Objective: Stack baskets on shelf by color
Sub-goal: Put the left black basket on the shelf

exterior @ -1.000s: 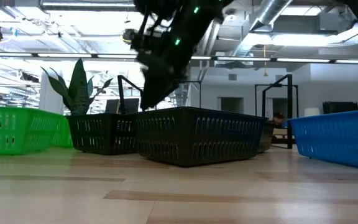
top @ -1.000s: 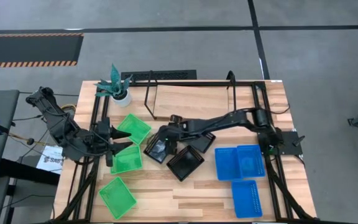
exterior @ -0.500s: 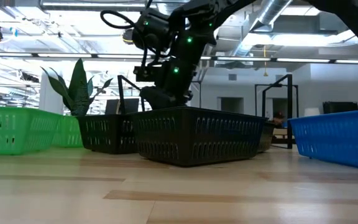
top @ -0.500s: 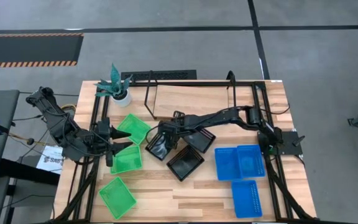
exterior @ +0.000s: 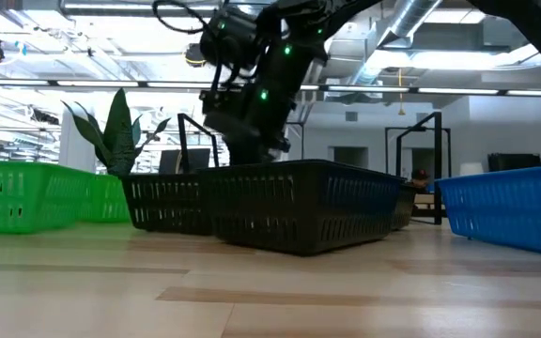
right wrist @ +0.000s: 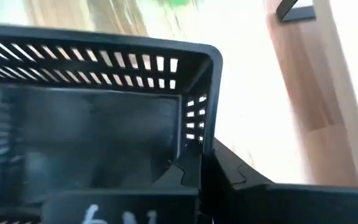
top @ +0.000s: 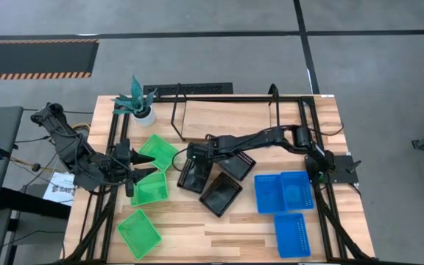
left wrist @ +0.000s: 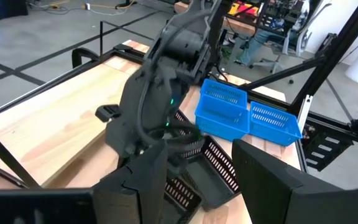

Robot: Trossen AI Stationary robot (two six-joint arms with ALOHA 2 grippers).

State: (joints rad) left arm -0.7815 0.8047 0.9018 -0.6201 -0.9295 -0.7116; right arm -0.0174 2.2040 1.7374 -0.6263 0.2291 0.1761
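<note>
Three black baskets lie mid-table: one (top: 193, 177) under my right gripper (top: 197, 157), one (top: 221, 194) nearer, one (top: 237, 166) to its right. My right gripper is shut on the first black basket (right wrist: 86, 124), which rests on its bottom (exterior: 172, 205). Three green baskets (top: 158, 151) (top: 150, 189) (top: 139, 233) lie at the left, three blue ones (top: 271, 193) at the right. The shelf (top: 227, 118) stands at the far edge. My left gripper (top: 147, 175) waits open between two green baskets. My right gripper holds the black basket by its far wall (right wrist: 194, 127), close to a corner. The wall runs in between the two fingers (right wrist: 188, 171), one inside the basket and one outside. They come from above, slanting down. The basket's bottom stays on the table.
A potted plant (top: 137, 103) stands at the far left corner. Black frame rods (top: 112, 147) run along the table's sides. Bare wood shows along the near edge (top: 212, 239) between the green and blue baskets.
My right gripper has come down onto the black basket's far wall. The basket has turned a little and slid slightly toward the table's right edge, still on the wood.
</note>
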